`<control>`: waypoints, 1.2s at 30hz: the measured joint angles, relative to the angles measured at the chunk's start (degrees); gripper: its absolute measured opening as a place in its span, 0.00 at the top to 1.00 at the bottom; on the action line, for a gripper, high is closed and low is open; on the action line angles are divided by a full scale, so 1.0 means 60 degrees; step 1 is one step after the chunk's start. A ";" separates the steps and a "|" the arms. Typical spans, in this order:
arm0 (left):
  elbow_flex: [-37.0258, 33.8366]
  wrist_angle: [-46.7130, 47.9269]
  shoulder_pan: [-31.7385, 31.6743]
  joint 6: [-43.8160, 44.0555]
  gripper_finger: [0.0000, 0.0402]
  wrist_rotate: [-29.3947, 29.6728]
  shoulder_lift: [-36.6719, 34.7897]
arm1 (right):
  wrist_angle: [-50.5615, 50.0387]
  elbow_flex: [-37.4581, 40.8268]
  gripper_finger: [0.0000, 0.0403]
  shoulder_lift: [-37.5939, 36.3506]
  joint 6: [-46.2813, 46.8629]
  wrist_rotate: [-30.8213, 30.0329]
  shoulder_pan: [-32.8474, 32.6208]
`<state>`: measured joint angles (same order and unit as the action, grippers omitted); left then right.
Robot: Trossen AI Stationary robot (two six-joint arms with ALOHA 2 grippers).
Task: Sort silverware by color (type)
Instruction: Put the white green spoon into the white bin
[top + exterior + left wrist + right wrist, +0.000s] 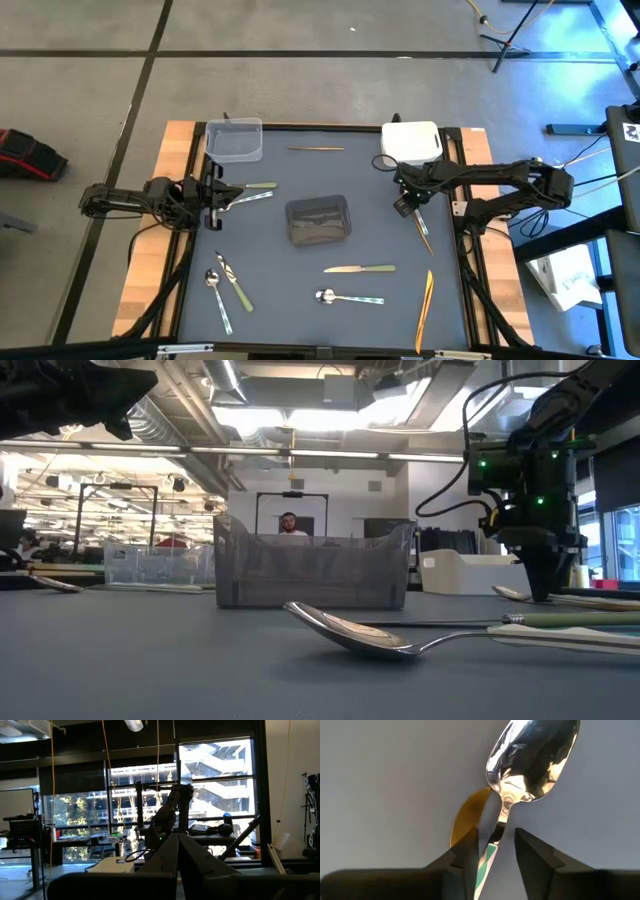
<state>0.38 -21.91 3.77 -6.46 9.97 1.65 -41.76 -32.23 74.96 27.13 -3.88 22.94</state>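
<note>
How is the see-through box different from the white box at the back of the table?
The clear plastic tub is see-through, so the table shows through it; the white rectangular tub is solid. The clear tub stands at the back corner on the left arm's side; the white tub stands at the back corner on the right arm's side, near the right tool. Both are rectangular and open-topped.

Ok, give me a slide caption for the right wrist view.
Right gripper straddles a silver spoon's neck, fingers apart, beside a gold utensil.
</note>
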 joint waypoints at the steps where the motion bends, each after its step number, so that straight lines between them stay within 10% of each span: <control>1: 0.0000 0.0000 0.0000 0.0000 0.99 0.0000 0.0000 | 0.0000 0.0004 0.77 0.0000 -0.0068 -0.0003 0.0000; 9: 0.0000 0.0000 0.0000 0.0004 0.99 -0.0002 0.0000 | -0.0012 0.0022 0.97 -0.0078 -0.0523 -0.0318 -0.0011; 21: 0.0004 -0.0015 -0.0003 0.0008 0.99 0.0001 0.0000 | -0.1554 -0.2043 0.99 -0.0589 -0.1644 -0.1598 -0.0015; 36: 0.0004 -0.0073 0.0000 0.0007 0.99 0.0001 0.0000 | 0.1521 -0.3314 0.98 -0.0982 -0.7249 -0.2864 0.1028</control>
<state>0.40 -22.35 3.77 -6.42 9.98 1.65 -32.63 -52.11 69.07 -16.37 -21.06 29.11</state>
